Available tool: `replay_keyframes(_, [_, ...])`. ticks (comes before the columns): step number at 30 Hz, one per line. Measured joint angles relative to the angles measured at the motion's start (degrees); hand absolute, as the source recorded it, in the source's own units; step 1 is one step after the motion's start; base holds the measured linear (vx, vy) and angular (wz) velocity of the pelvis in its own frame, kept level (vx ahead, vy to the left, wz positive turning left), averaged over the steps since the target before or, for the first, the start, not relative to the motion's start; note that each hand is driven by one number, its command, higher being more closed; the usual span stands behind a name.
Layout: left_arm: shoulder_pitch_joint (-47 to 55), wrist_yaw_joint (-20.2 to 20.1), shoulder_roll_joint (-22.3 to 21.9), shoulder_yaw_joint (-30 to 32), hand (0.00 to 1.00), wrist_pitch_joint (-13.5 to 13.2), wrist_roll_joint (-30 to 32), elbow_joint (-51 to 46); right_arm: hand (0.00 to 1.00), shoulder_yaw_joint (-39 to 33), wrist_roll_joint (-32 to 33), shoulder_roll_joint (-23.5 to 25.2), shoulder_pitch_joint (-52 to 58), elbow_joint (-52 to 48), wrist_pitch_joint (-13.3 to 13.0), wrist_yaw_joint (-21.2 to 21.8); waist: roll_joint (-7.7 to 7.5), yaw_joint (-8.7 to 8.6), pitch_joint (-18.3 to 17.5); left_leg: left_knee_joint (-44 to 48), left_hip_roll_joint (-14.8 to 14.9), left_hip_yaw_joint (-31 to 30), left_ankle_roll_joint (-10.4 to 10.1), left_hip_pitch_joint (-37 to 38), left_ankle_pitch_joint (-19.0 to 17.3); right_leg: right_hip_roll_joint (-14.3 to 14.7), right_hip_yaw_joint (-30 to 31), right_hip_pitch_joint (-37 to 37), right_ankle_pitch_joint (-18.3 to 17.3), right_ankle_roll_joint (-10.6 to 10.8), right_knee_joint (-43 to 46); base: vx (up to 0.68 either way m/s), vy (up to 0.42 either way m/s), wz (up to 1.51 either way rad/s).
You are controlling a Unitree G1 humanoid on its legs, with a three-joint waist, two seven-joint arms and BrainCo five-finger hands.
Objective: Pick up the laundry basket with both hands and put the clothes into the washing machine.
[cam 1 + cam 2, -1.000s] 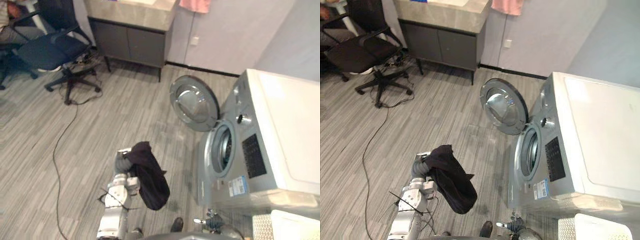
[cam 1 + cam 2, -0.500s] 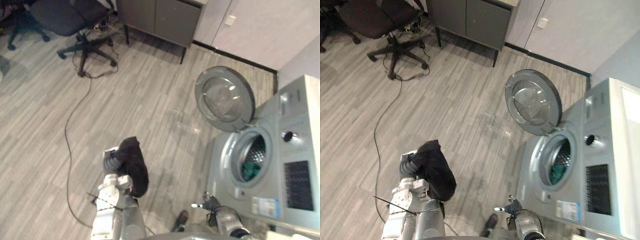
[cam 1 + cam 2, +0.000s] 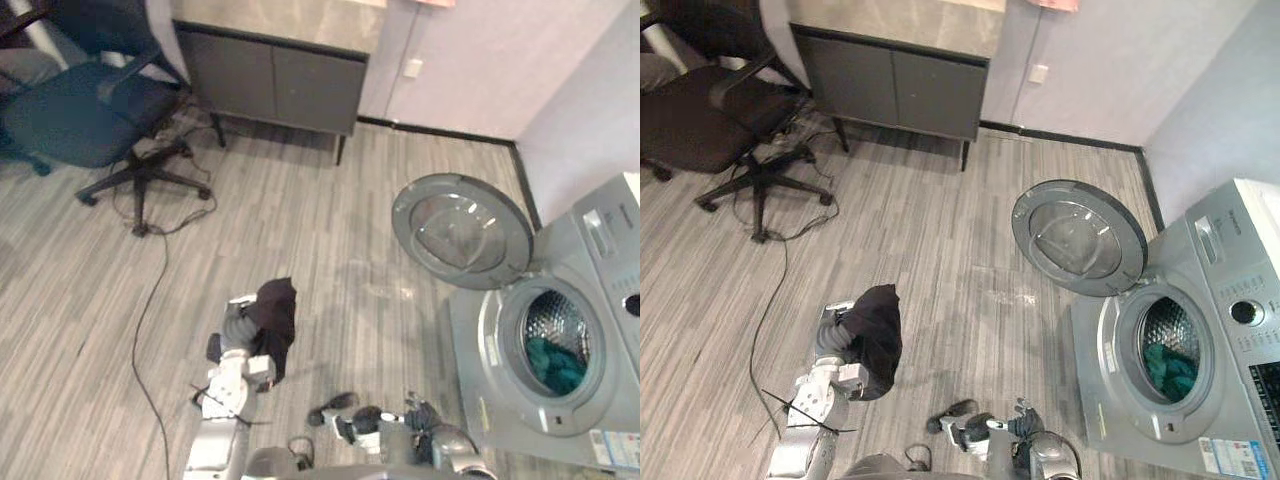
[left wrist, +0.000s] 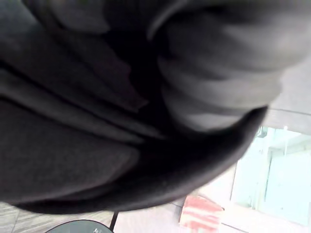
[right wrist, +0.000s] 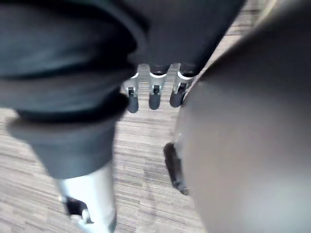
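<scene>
A black cloth garment (image 3: 275, 315) is hanging dark against a floor (image 3: 300, 200) that is running in grey wood-grain planks with fine stripes. The silver-grey front-loading washing machine (image 3: 475, 400) is showing teal clothes (image 3: 556, 366) in its drum. The dark grey two-door cabinet (image 3: 270, 85) is carrying a pale beige top beside a dark blue swivel office chair (image 3: 75, 115).

Washing machine (image 3: 495, 400) stands right with clothes (image 3: 555, 362) inside, chair (image 3: 75, 115) far left, cabinet (image 3: 270, 85) behind.

Dark garment (image 3: 272, 318) covers most of the left hand (image 3: 238, 326). Washing machine (image 3: 490, 410) cut off at the right edge. Teal item (image 3: 555, 362) in its drum, probably clothing, indistinct.
</scene>
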Motion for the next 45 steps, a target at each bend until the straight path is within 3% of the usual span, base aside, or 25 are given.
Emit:
replay_keyframes(1, [0.63,0.06,-1.08,0.28,1.0,0.52,0.0,0.2,0.0,-0.04,-0.26,-0.76,-0.01,-0.76,0.22,-0.03,2.08,0.2,-0.37,12.2,4.91,0.39,1.98,-2.9,1.1,2.97,1.75,2.11,0.35,1.19,-2.82,0.2,0.259,-1.2])
replay_keyframes(2, [1.44,0.02,-1.63,0.22,1.0,0.51,-0.05,0.34,0.0,0.13,-0.26,-0.4,0.55,-2.18,0.25,-0.06,3.49,1.06,-0.7,26.68,10.15,-0.8,6.69,-6.71,4.0,5.52,5.42,4.47,0.91,2.1,-4.18,0.2,0.342,-1.61])
replay_keyframes(3, [2.27,-0.01,-1.94,0.04,1.0,0.49,-0.1,0.63,0.0,0.4,-0.26,0.27,1.47,-3.03,0.08,-0.1,4.0,1.96,-1.01,36.09,14.19,-2.74,9.05,-9.35,5.36,7.05,9.35,6.63,0.9,2.69,-4.38,0.18,0.28,-1.54])
replay_keyframes(5, [4.0,-0.03,-1.31,-0.11,1.0,0.49,-0.12,1.44,0.0,1.1,-0.18,1.51,2.17,-2.3,0.09,-0.36,3.43,2.47,-2.45,38.31,17.5,-4.95,9.65,-13.8,4.77,7.53,14.23,7.38,1.03,2.95,-6.24,0.12,0.287,-1.48])
replay_keyframes(7, [4.34,-0.09,-0.77,-0.56,1.0,0.49,-0.16,2.09,0.0,1.28,-0.07,2.07,2.5,-1.89,0.22,-0.42,1.79,2.76,-3.38,31.52,17.16,-9.46,9.51,-18.76,4.54,7.45,19.14,7.94,2.63,5.06,-10.07,0.12,0.218,-1.22])
replay_keyframes(9, [4.93,-0.72,-0.83,-0.98,1.0,0.49,-0.47,2.25,0.0,1.48,0.04,1.76,2.14,-1.33,0.14,-0.48,1.48,2.89,-3.51,17.53,12.97,-18.79,8.3,-20.06,4.71,6.52,25.87,7.11,6.75,6.41,-11.66,0.08,0.265,-1.39])
replay_keyframes(11, [6.77,-1.92,-1.53,-1.23,1.0,0.26,-0.59,2.41,0.0,4.09,0.19,-0.23,0.98,0.37,-0.01,-0.44,4.85,3.15,-3.88,-3.32,8.35,-34.09,3.39,-18.27,7.71,6.51,33.47,4.74,7.89,8.01,-12.65,0.1,0.404,-2.08])
replay_keyframes(12, [6.87,-2.27,-1.94,-1.25,1.0,0.25,-0.59,2.53,0.0,4.25,0.14,-0.45,0.97,0.07,-0.07,-0.4,5.5,3.14,-3.97,-7.31,7.78,-36.31,2.23,-17.77,8.44,6.48,35.11,4.11,8.74,9.01,-12.94,0.13,0.399,-1.95])
replay_keyframes(13, [6.62,-2.43,-2.06,-1.24,1.0,0.13,-0.6,3.11,0.0,4.03,0.13,-0.56,1.02,-0.21,-0.24,-0.22,6.27,2.97,-3.62,-10.06,6.44,-37.56,0.21,-16.22,12.59,6.19,38.81,3.48,11.2,11.24,-13.31,0.16,0.39,-1.44])
replay_keyframes(14, [6.47,-2.49,-1.71,-1.23,1.0,0.15,-0.6,4.06,0.0,3.46,0.15,-0.45,1.04,-0.7,-0.34,-0.26,5.96,2.51,-3.62,-10.38,5.86,-35.91,0.51,-14.69,12.98,5.65,41.21,3.68,12.86,12.9,-14.05,0.2,0.453,-1.31])
replay_keyframes(18, [6.03,-5.11,-2.06,-2.1,1.0,0.11,-0.6,4.12,0.0,3.38,-0.15,0.24,2.86,-3.22,-1.22,-0.09,5.25,1.52,-3.93,-10.12,4.18,-26.13,2.76,-11.06,10.08,2.83,48.72,2.97,14.9,16.74,-13.81,0.16,0.345,-0.9])
replay_keyframes(19, [6.36,-5.3,-2.06,-2.1,1.0,0.14,-0.59,4.13,0.0,3.31,-0.21,0.37,2.9,-3.7,-1.28,-0.07,5.23,1.56,-3.9,-10.23,4.09,-24.76,3.18,-10.38,9.69,2.41,49.41,2.58,14.63,17.05,-13.13,0.14,0.28,-1.09])
replay_keyframes(24, [6.77,-6.57,-1.43,-2.4,1.0,0.57,-0.55,6.25,0.0,0.97,-0.83,0.49,2.13,-2.51,-1.31,0.0,5.04,1.2,-3.84,-10.87,4.98,-16.27,3.72,-6.95,6.55,-4.09,30.67,-0.39,9.44,14.66,-3.38,0.11,0.104,-0.81])
replay_keyframes(28, [5.01,-8.36,-0.2,-2.6,1.0,0.96,-1.16,10.26,0.0,-0.1,-0.8,-0.66,0.85,-2.69,-0.9,-0.01,6.01,0.9,-3.29,-11.25,7.06,-15.93,3.43,-6.83,6.35,-3.78,32.82,-4.21,8.9,15.2,1.52,0.12,-0.055,-0.35])
replay_keyframes(30, [3.74,-8.74,0.28,-2.53,1.0,1.04,-1.58,12.43,0.0,-0.26,-0.78,-1.55,-0.07,-3.08,-0.26,0.01,6.74,0.49,-2.76,-10.66,9.27,-15.94,1.93,-5.43,5.42,-8.99,32.43,-6.4,5.66,16.61,8.33,0.09,-0.111,-0.12])
replay_keyframes(32, [3.76,-8.72,1.3,-2.38,1.0,1.08,-2.27,13.92,0.0,0.46,-0.79,-1.17,0.13,-2.74,0.21,0.07,5.95,0.42,-3.0,-9.34,10.64,-15.99,-0.06,-4.15,4.26,-10.85,33.48,-5.87,7.31,17.03,5.95,0.11,-0.195,-0.11])
replay_keyframes(33, [4.11,-8.69,2.58,-2.15,1.0,1.08,-2.44,14.57,0.0,1.37,-0.78,-0.3,0.72,-2.52,0.3,0.12,4.09,0.04,-3.58,-8.65,10.88,-16.07,-1.7,-3.37,3.31,-11.72,35.47,-5.8,11.05,16.36,3.57,0.22,-0.422,-0.11])
replay_keyframes(34, [3.04,-8.54,2.51,-1.85,1.0,1.3,-2.84,16.81,0.0,1.45,-0.78,-0.3,1.03,-2.56,0.22,0.16,3.51,-0.02,-4.05,-7.92,12.75,-16.81,-3.52,-2.85,2.26,-10.76,35.79,-5.29,9.78,20.9,4.98,0.2,-0.396,-0.11])
replay_keyframes(37, [2.03,-8.26,0.66,-1.47,1.0,1.46,-5.11,19.4,0.0,1.69,-0.77,-1.15,0.9,-2.64,-0.2,0.23,5.3,-0.24,-3.75,-5.37,18.97,-19.12,-5.03,-3.88,3.83,-5.39,34.2,-5.71,4.05,18.74,8.14,0.2,-0.396,-0.15])
replay_keyframes(38, [1.75,-8.05,0.37,-1.21,1.0,1.47,-5.95,19.84,0.0,2.43,-0.77,-1.36,0.85,-2.49,-0.21,0.22,5.31,-0.21,-3.71,-3.14,19.83,-20.53,-3.73,-5.13,4.61,-4.67,34.07,-5.71,3.11,18.15,8.61,0.19,-0.375,-0.09])
replay_keyframes(39, [1.25,-7.27,0.18,-1.05,1.0,1.47,-7.48,20.7,0.0,3.61,-0.77,-1.67,0.84,-2.17,-0.18,0.14,4.87,-0.22,-3.49,1.13,20.72,-23.07,-0.4,-7.6,6.72,-3.63,33.76,-5.21,2.07,17.59,8.55,0.17,-0.309,-0.06])
replay_keyframes(40, [0.88,-6.44,-0.3,-0.95,1.0,1.5,-9.42,21.51,0.0,4.31,-0.76,-1.94,0.83,-1.59,-0.18,0.04,4.47,-0.14,-2.84,7.67,21.86,-25.71,3.96,-10.77,11.7,-1.91,33.45,-3.32,1.6,16.83,6.89,0.26,-0.448,-0.08])
replay_keyframes(41, [0.86,-5.92,-0.53,-1.02,1.0,1.54,-10.78,21.64,0.0,6.09,-0.62,-2.1,0.88,-1.39,-0.18,-0.09,3.81,-0.09,-1.66,14.2,23.43,-27.0,5.27,-13.98,16.16,-0.16,33.22,-0.17,1.48,16.01,4.09,0.22,-0.347,-0.1])
replay_keyframes(44, [0.58,-5.93,-0.57,-1.55,1.0,1.94,-11.41,21.65,0.0,6.42,0.49,-2.58,1.03,-0.12,0.1,-0.36,2.63,0.04,-0.79,23.92,24.48,-24.43,5.34,-18.43,14.18,2.17,33.68,5.29,2.19,15.01,-1.98,0.24,-0.269,-0.15])
replay_keyframes(45, [-0.03,-5.93,-0.59,-1.59,1.0,1.99,-11.55,21.63,0.0,6.54,0.89,-2.58,1.19,-0.02,0.12,-0.53,2.16,-0.02,-0.52,23.43,23.23,-23.36,3.77,-19.64,13.12,2.53,33.89,6.95,2.35,15.09,-3.79,0.17,-0.113,-0.11])
